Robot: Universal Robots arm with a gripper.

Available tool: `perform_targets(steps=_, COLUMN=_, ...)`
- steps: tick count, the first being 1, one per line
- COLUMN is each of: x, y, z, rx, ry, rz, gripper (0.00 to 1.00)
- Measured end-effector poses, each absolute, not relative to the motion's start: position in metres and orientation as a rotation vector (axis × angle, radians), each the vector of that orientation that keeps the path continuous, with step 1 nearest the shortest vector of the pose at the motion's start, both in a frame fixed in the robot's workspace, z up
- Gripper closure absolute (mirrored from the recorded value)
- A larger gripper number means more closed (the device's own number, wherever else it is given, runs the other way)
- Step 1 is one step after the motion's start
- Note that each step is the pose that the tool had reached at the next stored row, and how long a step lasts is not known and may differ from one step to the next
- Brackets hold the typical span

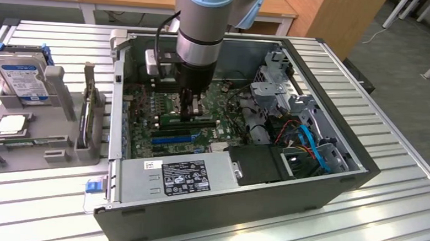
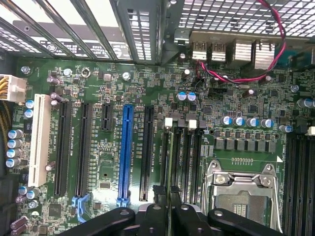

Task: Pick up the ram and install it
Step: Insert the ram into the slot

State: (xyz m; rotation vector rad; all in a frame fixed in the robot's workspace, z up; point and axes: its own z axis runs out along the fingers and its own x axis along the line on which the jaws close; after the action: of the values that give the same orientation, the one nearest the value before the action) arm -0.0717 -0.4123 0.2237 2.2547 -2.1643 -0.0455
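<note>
While we are clenching the gripper [image 1: 189, 112] on the ram [image 1: 202, 120], at the memory slots [image 2: 184, 147] in the middle of the case [image 1: 269, 203], we are risking a skewed seat. Any tilt is threatening bent contacts or a cracked stick.

You count on exterior view: one arm [image 1: 205, 26], one gripper [image 1: 191, 115], one computer case [image 1: 329, 187], one power supply [image 1: 179, 176], one hard drive [image 1: 22, 77], one processor chip [image 1: 12, 123].

You count on wrist view: one ram [image 2: 169, 167], one blue slot [image 2: 126, 147], one white slot [image 2: 39, 140], three long black expansion slots [image 2: 62, 147], one short black slot [image 2: 106, 117], one processor socket [image 2: 243, 194], one pink cable [image 2: 275, 29].
</note>
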Motion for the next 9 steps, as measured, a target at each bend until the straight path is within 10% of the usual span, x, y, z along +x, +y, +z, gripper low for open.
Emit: perform_targets(steps=9, x=-0.0721, y=-0.4123, z=0.2228, rx=2.254, ry=-2.164, rz=-0.045, gripper=0.87)
